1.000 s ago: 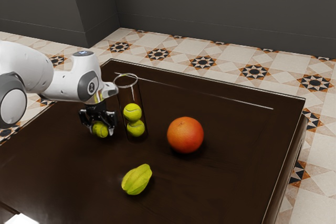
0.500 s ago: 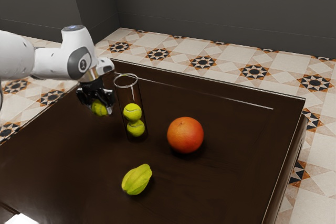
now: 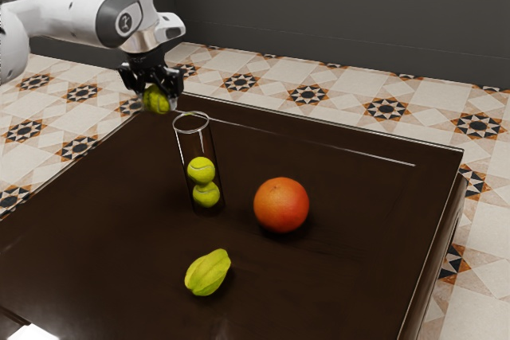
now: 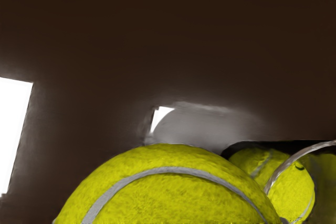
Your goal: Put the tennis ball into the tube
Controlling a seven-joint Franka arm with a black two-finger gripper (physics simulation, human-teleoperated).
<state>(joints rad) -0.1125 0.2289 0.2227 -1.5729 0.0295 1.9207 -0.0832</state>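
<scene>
My gripper point(image 3: 162, 101) is shut on a tennis ball point(image 3: 156, 99), held in the air above the table, on the exterior view's left of the tube's mouth and slightly higher than it. The clear tube point(image 3: 192, 124) stands upright with two tennis balls point(image 3: 202, 170) stacked at its bottom. In the wrist view the held ball point(image 4: 170, 192) is large at the lower edge; beside it show part of the tube's rim point(image 4: 294, 159) and a ball inside the tube point(image 4: 293, 190).
On the dark table point(image 3: 319, 284), an orange fruit point(image 3: 281, 205) sits on the exterior view's right of the tube. A yellow-green star fruit point(image 3: 208, 272) lies nearer the camera. The table's far edge point(image 3: 319, 122) runs behind the tube.
My gripper has risen from near the tabletop with the ball in its hold, up to just above the height of the tube's rim. The tube, its balls and both fruits have stayed put.
</scene>
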